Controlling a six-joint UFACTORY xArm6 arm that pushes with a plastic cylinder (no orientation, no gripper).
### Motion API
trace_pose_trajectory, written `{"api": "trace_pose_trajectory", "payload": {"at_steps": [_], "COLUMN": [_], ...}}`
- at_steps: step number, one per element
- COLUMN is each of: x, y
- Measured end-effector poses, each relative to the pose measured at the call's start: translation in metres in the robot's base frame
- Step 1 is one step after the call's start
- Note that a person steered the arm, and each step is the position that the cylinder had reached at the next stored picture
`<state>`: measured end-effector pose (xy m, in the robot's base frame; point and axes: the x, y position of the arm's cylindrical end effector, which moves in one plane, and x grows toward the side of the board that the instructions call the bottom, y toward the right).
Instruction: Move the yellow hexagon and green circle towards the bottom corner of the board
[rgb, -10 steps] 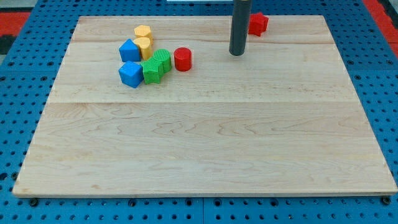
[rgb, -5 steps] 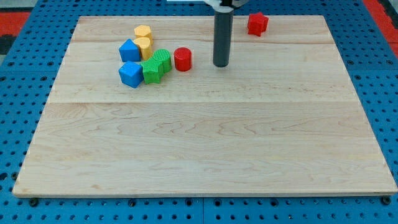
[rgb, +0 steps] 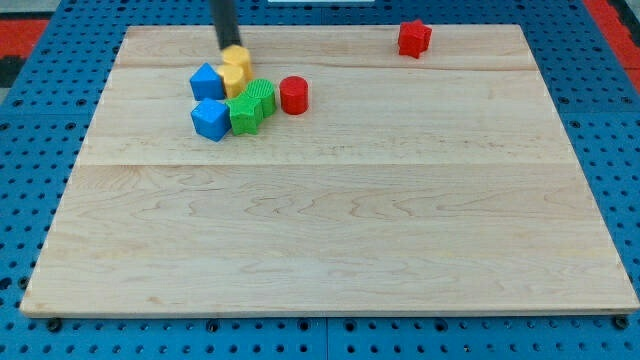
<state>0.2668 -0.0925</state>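
My tip (rgb: 228, 46) is at the view's top left and touches the upper left edge of the yellow hexagon (rgb: 239, 60). Just below the hexagon lies a second yellow block (rgb: 234, 81). The green circle (rgb: 262, 95), with a ridged side, sits below and right of the yellow blocks and touches a second green block (rgb: 245, 114). All of them form one tight cluster near the board's top left.
A blue block (rgb: 207, 81) lies left of the yellow blocks and another blue block (rgb: 210, 118) left of the green one. A red cylinder (rgb: 293, 95) stands right of the green circle. A red block (rgb: 414, 38) lies at the top right of the wooden board (rgb: 340, 230).
My tip has swung from the board's upper middle to the left, behind the cluster. The yellow hexagon has shifted slightly down and right against the other yellow block.
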Motion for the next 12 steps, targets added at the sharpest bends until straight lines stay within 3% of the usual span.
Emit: {"api": "trace_pose_trajectory", "payload": {"at_steps": [1, 2, 3, 4, 5, 6, 7, 8, 9, 12], "x": [0.056, 0.066, 0.108, 0.162, 0.189, 0.149, 0.189, 0.209, 0.225, 0.228], "y": [0.024, 0.026, 0.017, 0.079, 0.076, 0.031, 0.004, 0.028, 0.134, 0.214]}}
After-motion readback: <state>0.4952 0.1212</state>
